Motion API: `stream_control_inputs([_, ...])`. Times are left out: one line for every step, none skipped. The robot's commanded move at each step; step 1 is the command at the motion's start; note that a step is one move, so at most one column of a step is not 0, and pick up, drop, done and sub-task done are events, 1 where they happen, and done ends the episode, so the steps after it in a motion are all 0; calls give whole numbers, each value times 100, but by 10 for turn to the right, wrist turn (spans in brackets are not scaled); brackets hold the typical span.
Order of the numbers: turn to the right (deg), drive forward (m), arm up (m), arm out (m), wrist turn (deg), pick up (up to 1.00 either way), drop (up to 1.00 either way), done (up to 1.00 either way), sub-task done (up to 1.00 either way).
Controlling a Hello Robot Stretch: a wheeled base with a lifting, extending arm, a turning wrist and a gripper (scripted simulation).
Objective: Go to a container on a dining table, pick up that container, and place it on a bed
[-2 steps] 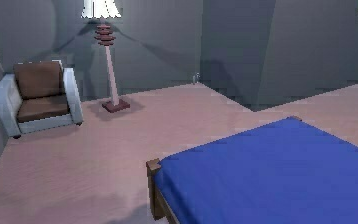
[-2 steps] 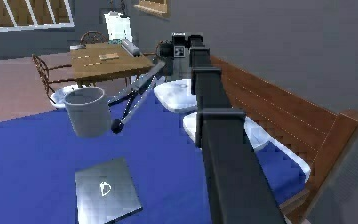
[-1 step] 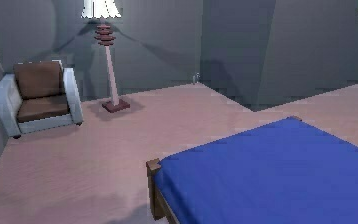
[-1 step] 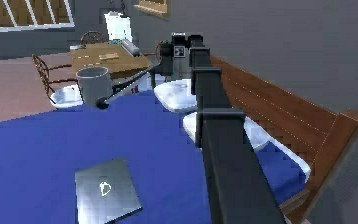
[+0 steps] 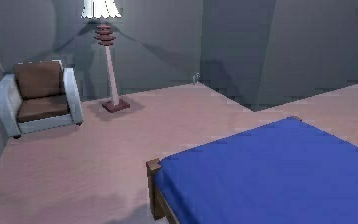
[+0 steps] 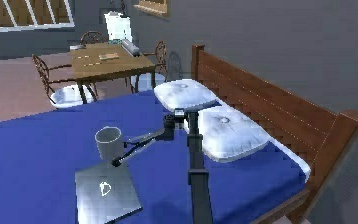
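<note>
So the claw point(image 6: 127, 155) sits low over the blue bed point(image 6: 47, 150), fingertips right by a grey cup-shaped container point(image 6: 109, 140). Honestly can't tell if it's holding that thing or if the thing is resting on the bedding, and can't tell how the fingers are set either.

Risks imo: it's a soft mattress, so the container could tip if it's let go crooked. Or the fingers could swipe it when they pull out and knock it onto the laptop point(image 6: 107, 195) just beside it.

Count:
- one container
- one laptop
- two pillows point(image 6: 232, 135) by the headboard point(image 6: 277, 105)
- one table point(image 6: 137, 65) with three chairs point(image 6: 47, 72) I can make out
- one armchair point(image 5: 42, 95)
- one floor lamp point(image 5: 109, 60)
</note>
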Motion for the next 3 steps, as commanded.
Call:
stream_control_inputs([0, 0, -32, 0, 0, 0, 0, 0, 0])
stream_control_inputs([0, 0, 0, 0, 0, 0, 100, 0, 0])
stream_control_inputs([0, 0, 10, 0, 0, 0, 0, 0, 0])
